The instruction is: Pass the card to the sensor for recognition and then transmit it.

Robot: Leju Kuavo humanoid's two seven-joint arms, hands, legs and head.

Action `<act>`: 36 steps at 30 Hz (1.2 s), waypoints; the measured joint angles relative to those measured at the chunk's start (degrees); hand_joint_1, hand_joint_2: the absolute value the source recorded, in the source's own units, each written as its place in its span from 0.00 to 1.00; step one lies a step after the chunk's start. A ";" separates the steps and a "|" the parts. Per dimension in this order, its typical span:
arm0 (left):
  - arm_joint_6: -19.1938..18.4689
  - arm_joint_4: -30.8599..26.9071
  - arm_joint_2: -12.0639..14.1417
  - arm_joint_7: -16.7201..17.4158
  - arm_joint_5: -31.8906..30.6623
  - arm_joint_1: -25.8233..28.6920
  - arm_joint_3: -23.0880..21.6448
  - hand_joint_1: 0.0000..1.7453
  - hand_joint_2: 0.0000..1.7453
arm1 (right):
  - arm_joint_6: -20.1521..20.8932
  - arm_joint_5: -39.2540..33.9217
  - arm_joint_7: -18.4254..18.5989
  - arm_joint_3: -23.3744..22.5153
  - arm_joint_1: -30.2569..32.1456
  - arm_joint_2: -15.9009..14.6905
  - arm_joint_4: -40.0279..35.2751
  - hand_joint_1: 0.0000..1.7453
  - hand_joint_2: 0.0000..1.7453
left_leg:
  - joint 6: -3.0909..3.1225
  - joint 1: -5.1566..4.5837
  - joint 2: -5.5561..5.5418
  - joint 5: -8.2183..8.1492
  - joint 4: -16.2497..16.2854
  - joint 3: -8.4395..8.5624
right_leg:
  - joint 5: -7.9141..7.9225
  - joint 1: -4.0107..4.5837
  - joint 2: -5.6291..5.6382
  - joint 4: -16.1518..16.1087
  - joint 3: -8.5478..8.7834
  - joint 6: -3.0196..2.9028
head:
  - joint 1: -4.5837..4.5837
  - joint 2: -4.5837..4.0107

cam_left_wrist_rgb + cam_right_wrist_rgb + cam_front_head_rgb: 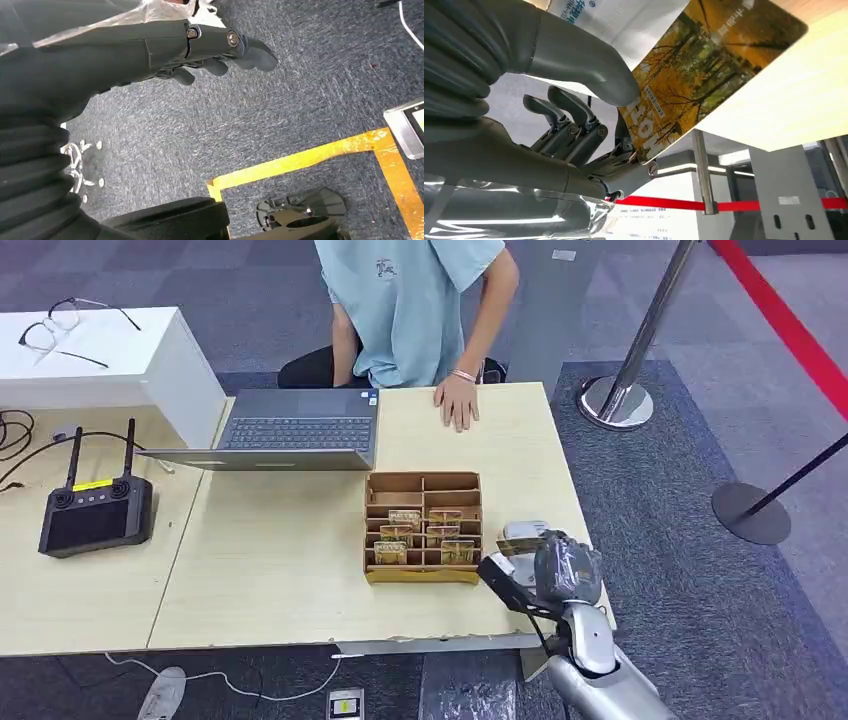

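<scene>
Card (704,75) with golden-yellow autumn trees; red barrier tape (734,205).

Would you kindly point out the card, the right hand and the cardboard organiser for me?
card (704,75): right wrist view, on its yellow printed face.
right hand (545,565): head view, on the grey back of the hand.
cardboard organiser (422,481): head view, on its far rim.

Head view: mounted high, angled forward and down over the wooden table (270,570), far enough back to take in its whole width and the carpet beyond. Left wrist view: close behind the left hand (220,55), aimed down at grey carpet (300,100) and yellow floor tape (310,157). Right wrist view: close behind the right hand (589,130), aimed upward past the table edge (774,115). Shared with head view: right hand (560,565), table, red barrier tape (734,205).
</scene>
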 joint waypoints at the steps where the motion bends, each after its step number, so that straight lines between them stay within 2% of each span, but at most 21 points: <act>1: 0.00 0.00 0.00 0.00 0.00 0.00 0.00 0.00 1.00 | 0.00 0.00 0.00 0.00 0.00 0.00 0.00 1.00 1.00 | 0.00 0.00 0.00 0.00 0.00 0.00 | 0.00 0.00 0.00 0.00 0.00 0.00 | 0.00 0.00; 7: 0.00 0.00 0.00 -0.02 -0.04 0.01 -0.02 0.00 1.00 | 0.00 -1.05 -1.05 -0.87 0.01 0.02 -0.07 1.00 1.00 | 0.00 0.00 0.00 0.00 0.00 0.00 | 0.00 0.00 0.00 0.00 0.00 0.00 | -0.02 0.00; 10: 0.00 0.00 0.02 -0.02 -0.11 0.00 -0.07 0.00 1.00 | 0.00 -6.14 -5.62 -5.99 0.17 1.38 -0.74 1.00 1.00 | 0.00 0.00 0.00 0.00 0.00 -0.01 | 0.00 0.00 0.00 0.00 -0.03 0.00 | -0.02 0.00; 15: 0.00 0.00 0.02 -0.02 -0.24 -0.02 -0.07 0.00 1.00 | 0.02 -13.31 -10.35 -8.61 0.40 3.04 -0.42 1.00 1.00 | 0.00 0.01 0.01 0.00 -0.01 -0.02 | 0.00 0.01 0.00 0.00 -0.05 0.00 | -0.02 0.00; 19: 0.00 0.00 0.02 -0.04 -0.33 -0.01 -0.07 0.00 1.00 | 0.02 -14.97 -13.15 -10.71 0.37 4.46 -0.11 1.00 1.00 | 0.00 0.02 0.01 0.00 -0.01 -0.03 | 0.00 0.02 0.00 0.00 -0.05 -0.01 | -0.02 0.00; 29: 0.00 0.00 0.04 -0.04 -0.33 -0.02 -0.07 0.00 1.00 | 0.02 -16.78 -14.25 -12.61 0.20 6.12 -0.33 1.00 1.00 | 0.00 0.01 0.01 0.00 -0.01 -0.05 | 0.00 0.01 0.00 0.00 -0.05 0.00 | -0.02 0.00; 36: 0.17 0.00 0.02 -0.28 -0.33 -0.01 -0.07 0.00 1.00 | 0.02 -16.85 -12.56 -12.57 -0.58 6.21 -1.38 1.00 1.00 | 0.00 0.00 0.00 0.00 0.00 -0.04 | 0.00 0.01 0.00 0.00 -0.05 0.00 | -0.02 0.00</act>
